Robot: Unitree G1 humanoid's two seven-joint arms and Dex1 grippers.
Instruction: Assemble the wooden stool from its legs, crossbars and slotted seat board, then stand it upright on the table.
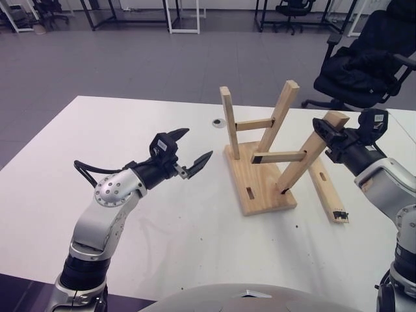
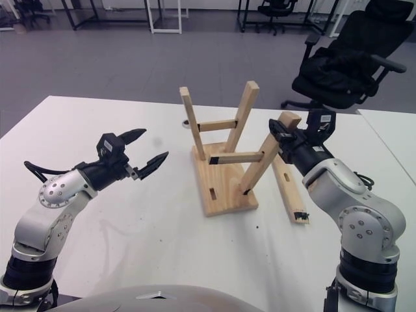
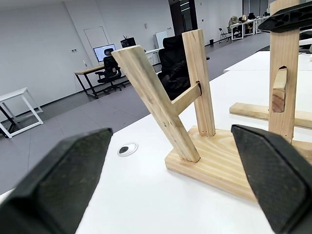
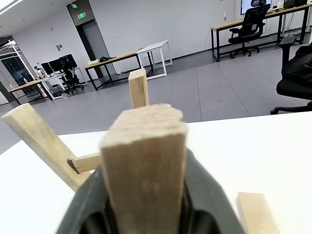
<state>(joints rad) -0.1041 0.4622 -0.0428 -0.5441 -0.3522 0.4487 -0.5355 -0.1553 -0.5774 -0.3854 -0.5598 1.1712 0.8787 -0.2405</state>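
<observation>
The slotted seat board [image 1: 259, 182] lies flat on the white table [image 1: 97, 130]. Two legs [image 1: 229, 122] [image 1: 278, 116] stand in it, joined by a crossbar [image 1: 255, 124]. A third leg [image 1: 305, 159] leans with its foot in the board, a second crossbar [image 1: 278, 156] running off its side. My right gripper [image 1: 333, 133] is shut on that leg's top end [image 4: 144, 161]. A loose fourth leg [image 1: 327, 191] lies flat to the right of the board. My left gripper [image 1: 185, 153] hovers open to the left of the board, its fingertips [image 3: 53, 190] pointing at it.
A small round grommet hole [image 1: 217, 122] sits in the table behind the stool. A black office chair [image 1: 367, 58] stands beyond the table's far right corner. Other desks and chairs stand far behind on the grey floor.
</observation>
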